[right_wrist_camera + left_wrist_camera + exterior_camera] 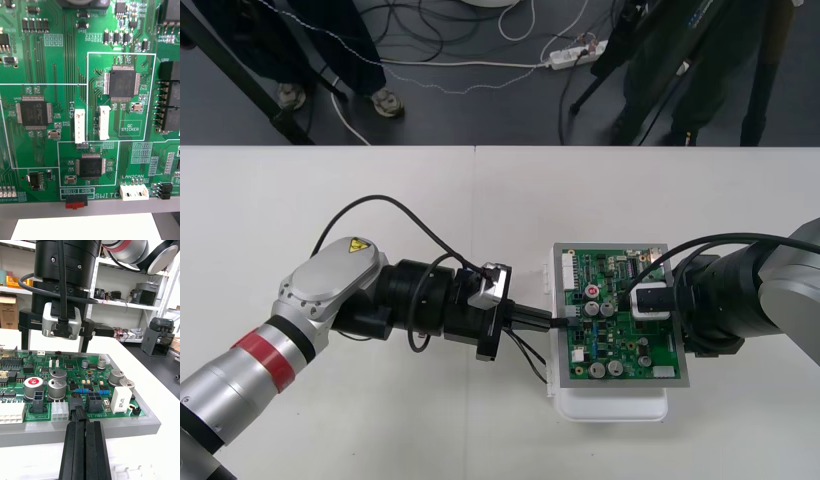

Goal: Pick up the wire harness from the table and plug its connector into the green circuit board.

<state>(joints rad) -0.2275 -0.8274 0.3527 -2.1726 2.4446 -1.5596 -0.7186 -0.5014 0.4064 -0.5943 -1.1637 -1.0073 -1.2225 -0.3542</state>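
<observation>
From above, the left gripper (552, 322) lies almost level, reaching across the table (380, 180) to the left edge of the board (605, 345). Thin dark wires (530, 358) droop from it and trail over the table just beside the white base (610, 405). The right gripper (650, 303) hangs over the middle of the board, its silver camera on top; that claw is open.

The left wrist view adds what the top view hides. The two flat black fingers (95, 450) are pressed together, pinching the small black plug (79, 414) of the harness. The plug touches the board's near edge by a black header; whether it is seated I cannot tell. Behind it stand round silver capacitors (57, 387), a white block (120, 400) and the grey frame (112, 429) around the board. The right gripper (62, 315) rises over the far side.

The right wrist view looks straight down on the glossy green board (45, 67): square black chips (120, 83), white pin headers (80, 125) and a red switch (76, 202) at the edge.
</observation>
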